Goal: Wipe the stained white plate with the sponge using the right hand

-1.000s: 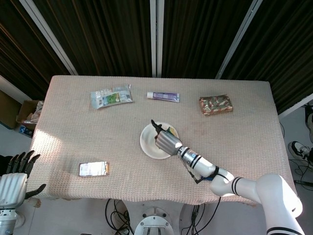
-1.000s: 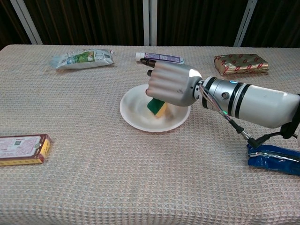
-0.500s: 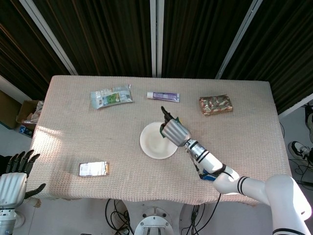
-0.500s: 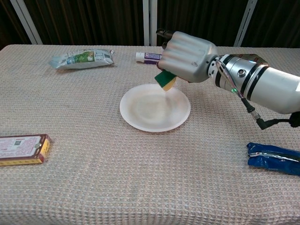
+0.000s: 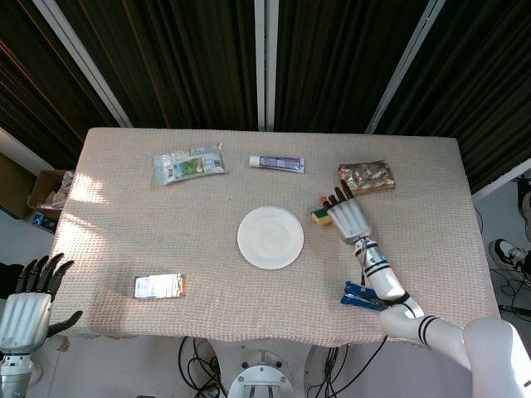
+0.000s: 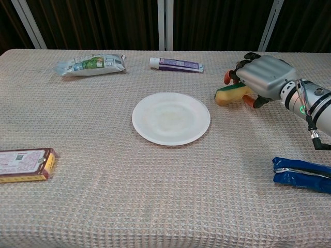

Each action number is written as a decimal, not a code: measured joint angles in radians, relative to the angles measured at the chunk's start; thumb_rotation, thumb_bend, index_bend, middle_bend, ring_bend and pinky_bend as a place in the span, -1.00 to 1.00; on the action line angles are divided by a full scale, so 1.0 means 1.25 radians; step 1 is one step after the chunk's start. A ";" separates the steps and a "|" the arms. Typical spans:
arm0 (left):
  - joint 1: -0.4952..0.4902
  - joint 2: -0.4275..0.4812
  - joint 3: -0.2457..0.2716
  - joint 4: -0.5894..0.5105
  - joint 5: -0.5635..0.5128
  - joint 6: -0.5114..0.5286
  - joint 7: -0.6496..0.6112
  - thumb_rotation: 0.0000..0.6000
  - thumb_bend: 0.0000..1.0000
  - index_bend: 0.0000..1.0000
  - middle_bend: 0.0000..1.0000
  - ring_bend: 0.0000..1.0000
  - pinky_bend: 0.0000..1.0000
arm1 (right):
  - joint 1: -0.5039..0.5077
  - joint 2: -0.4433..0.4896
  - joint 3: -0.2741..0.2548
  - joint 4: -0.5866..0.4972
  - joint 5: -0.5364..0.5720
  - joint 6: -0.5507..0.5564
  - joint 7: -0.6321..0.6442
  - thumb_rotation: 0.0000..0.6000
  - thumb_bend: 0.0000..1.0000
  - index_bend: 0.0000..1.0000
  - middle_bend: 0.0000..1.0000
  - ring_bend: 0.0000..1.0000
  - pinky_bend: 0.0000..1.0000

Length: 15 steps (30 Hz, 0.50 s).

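Observation:
The white plate [image 5: 270,238] [image 6: 171,118] lies at the middle of the table with nothing on it, and only a faint mark shows on its surface. The yellow sponge with a green face [image 5: 319,219] [image 6: 230,94] sits low on the cloth just right of the plate. My right hand [image 5: 348,217] [image 6: 264,77] is over the sponge's right end and is opening to let it go. My left hand [image 5: 29,298] hangs off the table's near left corner, fingers apart and holding nothing.
A blue packet [image 5: 365,296] [image 6: 302,174] lies near the front right, under my right forearm. A toothpaste tube [image 5: 277,163] [image 6: 176,64], a wipes pack [image 5: 189,163] [image 6: 90,64] and a patterned packet [image 5: 366,177] line the far side. A flat box [image 5: 159,286] [image 6: 25,164] sits front left.
My right hand lifted the sponge off the plate and carried it to the right, down to the cloth beside the plate. The left hand has not moved.

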 measured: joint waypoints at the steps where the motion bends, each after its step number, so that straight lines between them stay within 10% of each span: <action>1: 0.001 0.001 0.001 -0.003 0.001 0.001 0.002 1.00 -0.95 -0.69 -0.85 -0.88 -0.83 | -0.002 0.000 0.002 0.000 0.009 -0.005 -0.003 1.00 -0.60 -1.00 -0.89 -1.00 -1.00; 6: 0.003 0.006 0.001 -0.010 0.000 0.004 0.007 1.00 -0.95 -0.69 -0.85 -0.88 -0.83 | -0.029 0.033 0.017 -0.052 0.052 -0.003 -0.005 1.00 -0.86 -1.00 -1.00 -1.00 -1.00; 15: -0.002 0.010 -0.008 -0.015 0.003 0.007 0.008 1.00 -0.95 -0.69 -0.85 -0.88 -0.83 | -0.176 0.234 -0.002 -0.281 -0.005 0.188 0.155 1.00 -0.73 -1.00 -0.88 -1.00 -1.00</action>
